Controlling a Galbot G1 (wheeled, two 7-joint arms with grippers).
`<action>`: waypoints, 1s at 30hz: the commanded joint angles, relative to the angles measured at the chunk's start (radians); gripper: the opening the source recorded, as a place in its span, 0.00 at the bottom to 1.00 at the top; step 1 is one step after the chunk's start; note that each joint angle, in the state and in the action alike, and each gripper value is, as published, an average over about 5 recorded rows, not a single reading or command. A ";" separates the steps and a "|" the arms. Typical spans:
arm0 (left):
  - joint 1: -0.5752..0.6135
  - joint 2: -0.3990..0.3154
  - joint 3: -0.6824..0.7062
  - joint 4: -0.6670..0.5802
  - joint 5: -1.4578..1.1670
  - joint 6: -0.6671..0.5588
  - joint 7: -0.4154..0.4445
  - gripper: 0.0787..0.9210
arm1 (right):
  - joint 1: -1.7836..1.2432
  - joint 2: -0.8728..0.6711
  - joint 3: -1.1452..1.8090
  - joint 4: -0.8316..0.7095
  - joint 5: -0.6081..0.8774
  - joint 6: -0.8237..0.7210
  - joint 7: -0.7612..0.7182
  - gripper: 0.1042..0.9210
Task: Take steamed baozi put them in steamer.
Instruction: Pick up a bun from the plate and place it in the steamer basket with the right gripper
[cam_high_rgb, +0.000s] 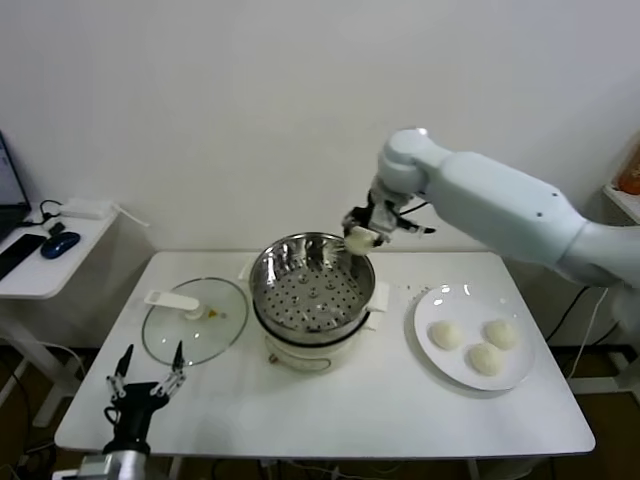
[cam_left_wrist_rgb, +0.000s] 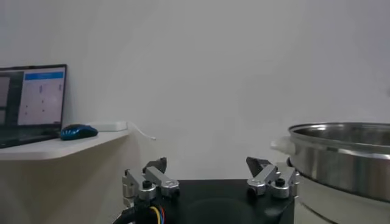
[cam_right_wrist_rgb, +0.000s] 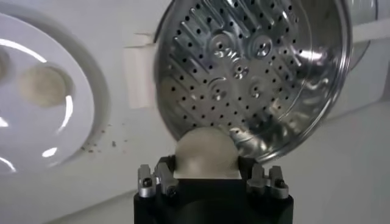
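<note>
The left gripper waits open at the lower left of the head view. On the plate at the right sit 3 buns. In the middle, the right gripper squeezes 1 baozi over the far rim of the steamer. Let go now, it may hit the rim and roll outside.
</note>
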 joint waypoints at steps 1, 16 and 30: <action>0.009 0.002 -0.002 -0.001 -0.004 -0.006 -0.002 0.88 | -0.076 0.202 0.049 -0.140 -0.216 0.097 0.021 0.69; 0.014 0.004 -0.001 0.009 -0.010 -0.013 -0.007 0.88 | -0.201 0.246 0.125 -0.218 -0.382 0.135 0.050 0.70; 0.011 0.004 0.000 0.019 -0.014 -0.013 -0.009 0.88 | -0.246 0.260 0.174 -0.253 -0.461 0.151 0.066 0.72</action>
